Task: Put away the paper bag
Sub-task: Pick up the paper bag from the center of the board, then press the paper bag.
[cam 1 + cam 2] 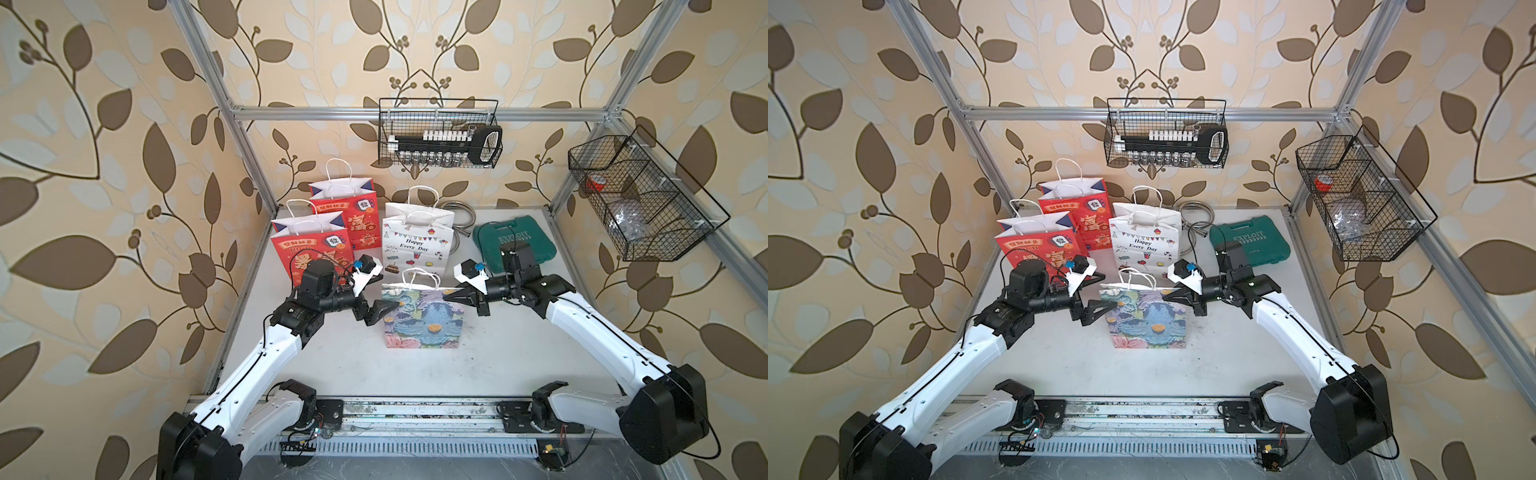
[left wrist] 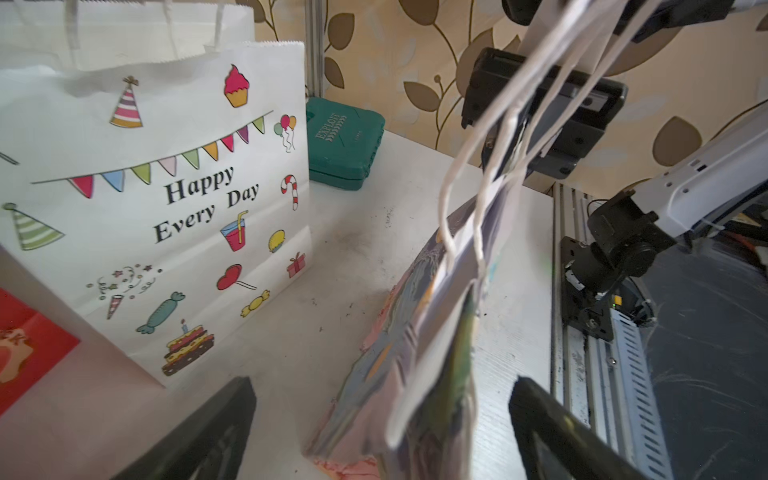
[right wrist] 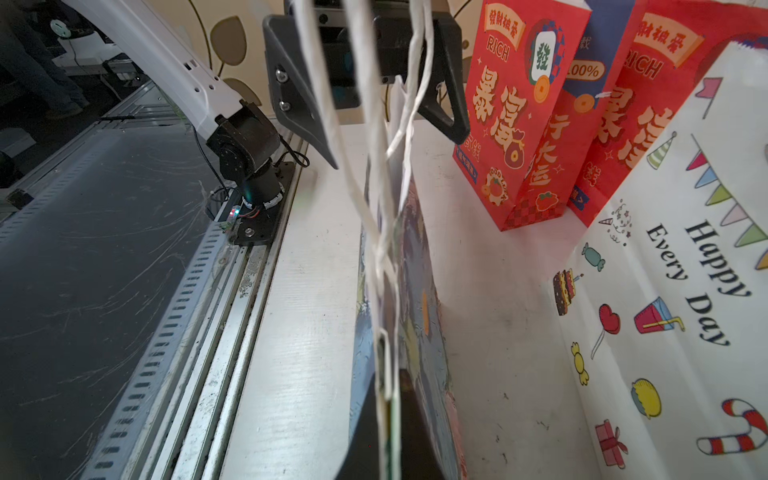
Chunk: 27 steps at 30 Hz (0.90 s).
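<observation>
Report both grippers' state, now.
Left gripper: open, fingers either side of the floral paper bag, not gripping it.
Right gripper: shut on the floral paper bag's upper corner.

Top views overhead, whole table; wrist cams close, opp. sides, share bag.

My right gripper is clamped on the near top edge of the floral paper bag, which is seen edge-on and flattened. Its white handles rise ahead. My left gripper straddles the far end, jaws spread. Red bags and a white party bag stand alongside.
</observation>
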{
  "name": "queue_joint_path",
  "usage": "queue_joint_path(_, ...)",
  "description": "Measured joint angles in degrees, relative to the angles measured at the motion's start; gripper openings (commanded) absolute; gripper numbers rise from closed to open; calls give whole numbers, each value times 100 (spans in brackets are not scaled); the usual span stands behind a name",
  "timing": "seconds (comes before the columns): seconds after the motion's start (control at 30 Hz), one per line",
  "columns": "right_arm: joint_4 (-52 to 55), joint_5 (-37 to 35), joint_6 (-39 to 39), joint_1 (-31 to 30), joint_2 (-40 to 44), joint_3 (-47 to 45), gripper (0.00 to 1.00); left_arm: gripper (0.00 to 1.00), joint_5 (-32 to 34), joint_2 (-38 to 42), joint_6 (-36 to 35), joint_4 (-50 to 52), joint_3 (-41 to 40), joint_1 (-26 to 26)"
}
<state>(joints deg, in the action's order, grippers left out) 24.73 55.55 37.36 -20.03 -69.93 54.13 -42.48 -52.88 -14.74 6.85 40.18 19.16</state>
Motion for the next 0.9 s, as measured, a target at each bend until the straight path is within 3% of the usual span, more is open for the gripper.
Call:
queue_joint_path(0.2,129,-7,-142,50,205,70,0,99,527,662,37,76,-13,0)
queue_joint_path(0.47,463,-328,-437,175,741,402,0,99,588,675,487,535,402,0)
queue_joint_path(0.57,538,-675,-658,173,898,479,0,99,1150,699,1115,304,422,4)
queue_joint_path(0.73,431,-1180,-1309,175,1187,426,0,99,2951,951,2618,-177,238,-2)
queue_joint_path(0.8,396,-1292,-1464,175,1322,352,0,99,3241,1084,2785,-319,94,0)
queue_joint_path(0.9,387,-1349,-1600,175,1469,284,0,99,3169,1154,2706,-374,-13,0)
